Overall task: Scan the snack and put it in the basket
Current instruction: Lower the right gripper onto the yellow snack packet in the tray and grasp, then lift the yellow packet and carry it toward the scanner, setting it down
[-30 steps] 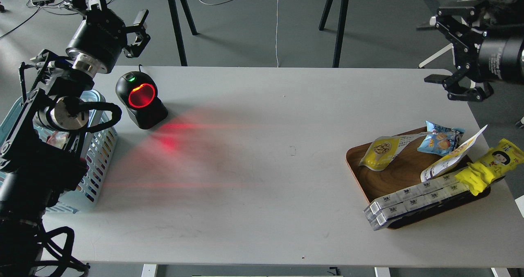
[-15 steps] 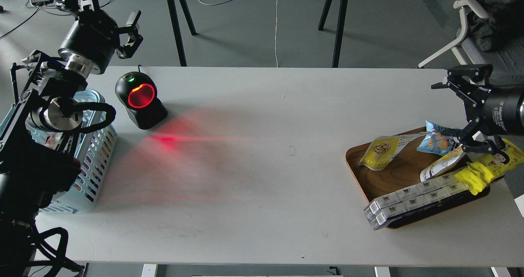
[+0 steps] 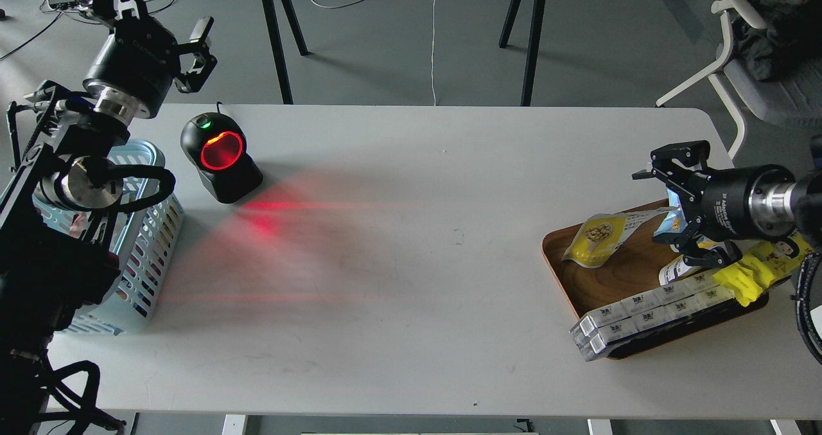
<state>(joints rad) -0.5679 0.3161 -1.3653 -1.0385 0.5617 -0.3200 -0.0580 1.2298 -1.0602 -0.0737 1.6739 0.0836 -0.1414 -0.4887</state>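
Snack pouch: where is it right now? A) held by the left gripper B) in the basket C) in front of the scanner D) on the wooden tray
D: the snack pouch lies on the wooden tray at the table's right, with the open right gripper just beside it and not yet gripping it.

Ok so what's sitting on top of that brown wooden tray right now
On the wooden tray lie the yellow snack pouch, a long white boxed pack and a crinkled yellow wrapper. The right gripper, jaws open, hangs over it and covers most of the other packets.
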